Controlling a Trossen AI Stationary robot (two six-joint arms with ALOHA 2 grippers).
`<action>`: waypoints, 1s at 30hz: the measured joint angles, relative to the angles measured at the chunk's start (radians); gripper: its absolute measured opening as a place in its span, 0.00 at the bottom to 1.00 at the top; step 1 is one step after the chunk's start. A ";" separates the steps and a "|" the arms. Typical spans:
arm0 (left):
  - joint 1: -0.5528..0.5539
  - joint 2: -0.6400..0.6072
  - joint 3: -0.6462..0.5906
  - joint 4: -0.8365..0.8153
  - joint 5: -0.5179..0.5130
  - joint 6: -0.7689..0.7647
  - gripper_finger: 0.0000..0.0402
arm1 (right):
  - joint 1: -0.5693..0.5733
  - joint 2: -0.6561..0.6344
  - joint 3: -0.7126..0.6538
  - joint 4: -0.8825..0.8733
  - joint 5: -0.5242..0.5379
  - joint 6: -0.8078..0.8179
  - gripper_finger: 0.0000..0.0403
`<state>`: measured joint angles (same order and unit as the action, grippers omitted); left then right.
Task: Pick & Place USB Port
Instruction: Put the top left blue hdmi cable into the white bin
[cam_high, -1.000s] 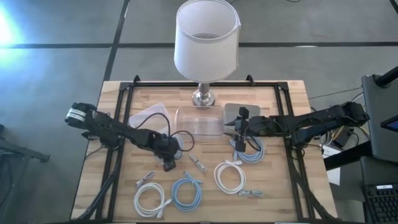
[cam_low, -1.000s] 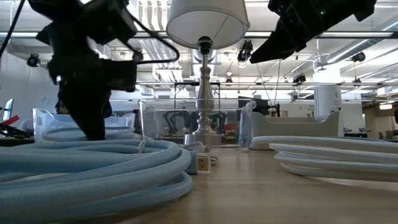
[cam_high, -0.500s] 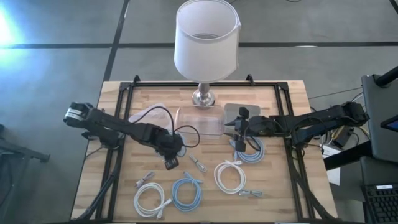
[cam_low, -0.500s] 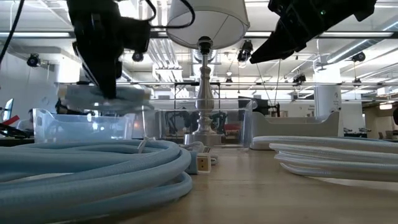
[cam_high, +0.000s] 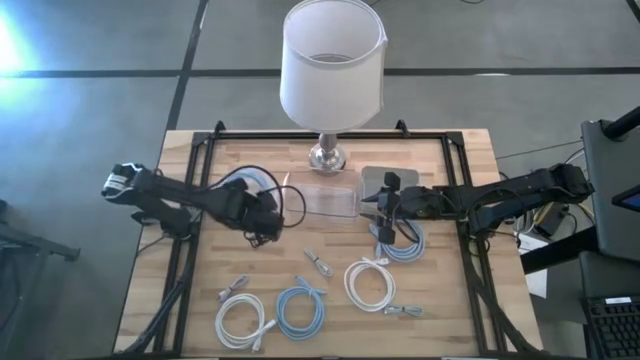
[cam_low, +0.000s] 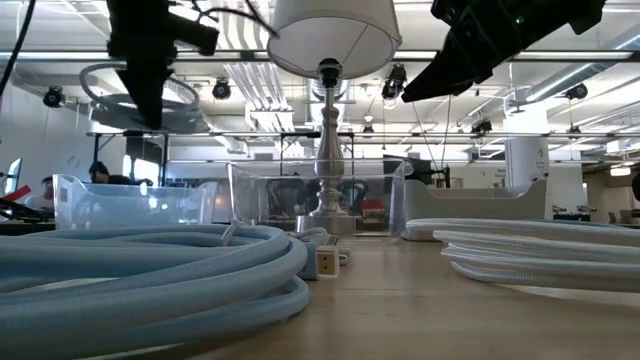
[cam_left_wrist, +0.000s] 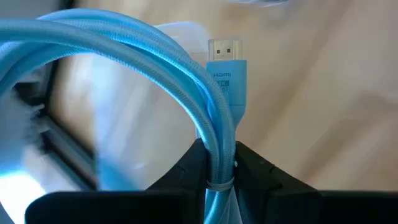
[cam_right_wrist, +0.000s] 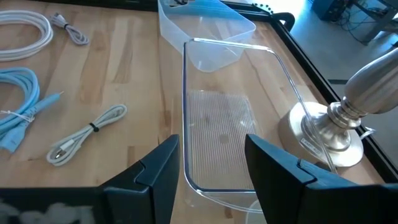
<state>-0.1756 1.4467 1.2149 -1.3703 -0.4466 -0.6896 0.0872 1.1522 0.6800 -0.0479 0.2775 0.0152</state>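
My left gripper (cam_high: 260, 208) is shut on a coiled light-blue HDMI cable (cam_high: 250, 181), held in the air over the small clear container (cam_high: 232, 190) at the table's left. In the low view the coil (cam_low: 130, 95) hangs high under the gripper (cam_low: 145, 60). The left wrist view shows its plug (cam_left_wrist: 225, 62). My right gripper (cam_high: 376, 212) hovers open beside the clear tray (cam_high: 330, 200). In its wrist view the gripper (cam_right_wrist: 208, 180) looks over the tray (cam_right_wrist: 236, 124). My left gripper pinches the coil's bundled strands (cam_left_wrist: 214, 155) between its two fingers, right by the cable tie (cam_left_wrist: 216, 185). The fingers (cam_low: 148, 95) come from above, pointing down. The coil is lifted clear of the table and lies roughly level below them, plug (cam_left_wrist: 225, 62) sticking out beyond the fingers.
A lamp (cam_high: 332, 60) stands at the far edge, its base (cam_right_wrist: 336, 124) behind the tray. A grey bin (cam_high: 385, 180) lies right of the tray. Coiled cables lie on the near half: white (cam_high: 240, 320), blue (cam_high: 300, 310), white (cam_high: 372, 283), blue (cam_high: 402, 245), and small loose cables (cam_high: 318, 263).
My left gripper has risen from the table and moved toward the far-left, carrying the blue coil with it. The coil has gone from lying on the table to lifted clear, now over the small clear container. My right arm has kept still.
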 joint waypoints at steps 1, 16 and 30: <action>0.014 0.000 -0.016 0.002 -0.011 -0.006 0.14 | 0.000 0.000 0.000 0.000 0.000 0.000 0.44; 0.252 0.000 -0.315 0.324 -0.068 0.265 0.14 | 0.000 0.000 -0.002 0.000 0.002 -0.058 0.44; 0.288 0.000 -0.416 0.429 -0.024 0.348 0.22 | 0.000 0.000 -0.003 0.001 0.002 -0.068 0.44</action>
<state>0.1127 1.4467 0.7986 -0.9415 -0.4702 -0.3416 0.0868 1.1519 0.6769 -0.0474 0.2794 -0.0526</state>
